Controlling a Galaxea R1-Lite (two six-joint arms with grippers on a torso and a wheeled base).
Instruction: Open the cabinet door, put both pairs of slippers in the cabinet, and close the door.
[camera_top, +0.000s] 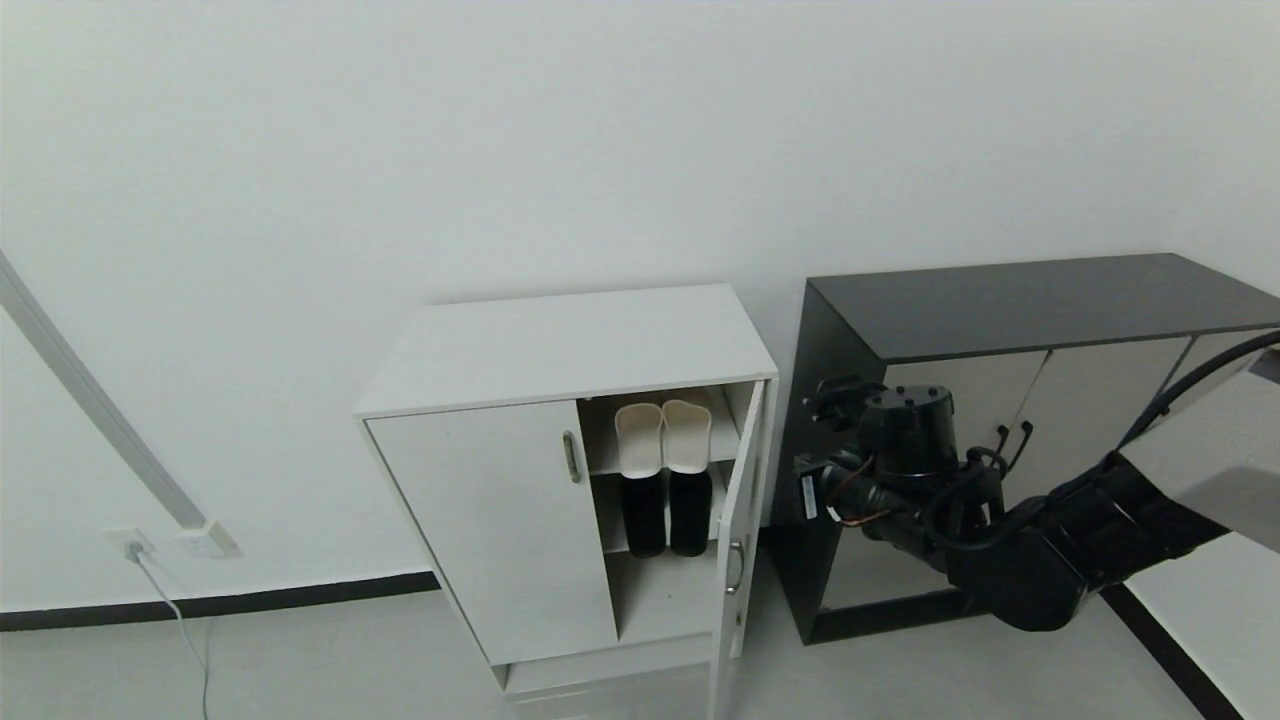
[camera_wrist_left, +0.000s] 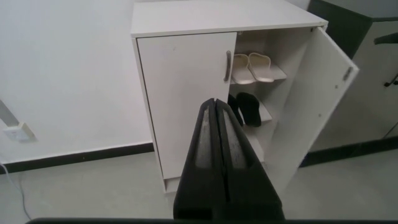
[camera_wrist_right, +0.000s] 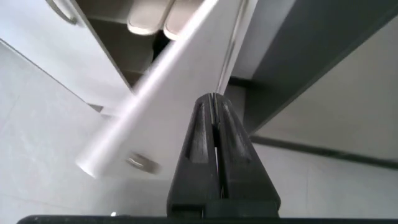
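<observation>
Slippers come first: the white pair (camera_top: 662, 437) sits side by side on the upper shelf, pale and rounded with a smooth, foam-like look. The black pair (camera_top: 666, 512) is on the shelf below, matte and dark. Both are inside the cabinet (camera_top: 560, 345), a boxy white piece of flat laminate board. Its left door (camera_top: 500, 520) is shut, and its right door (camera_top: 738, 520) stands swung out, with a slim metal handle (camera_top: 734, 568) on the outer face.

I judge loading done and closing to be the step in hand. My right fingers (camera_wrist_right: 199, 130) are clenched together on nothing, just beside the door's outer face, between it and the dark, glossy sideboard (camera_top: 1040, 300). My left fingers (camera_wrist_left: 202, 130) are also pressed shut and empty, held back in front of the cabinet.

The next move calls for a steady push on that slick panel near its free edge, following the hinge's arc.
</observation>
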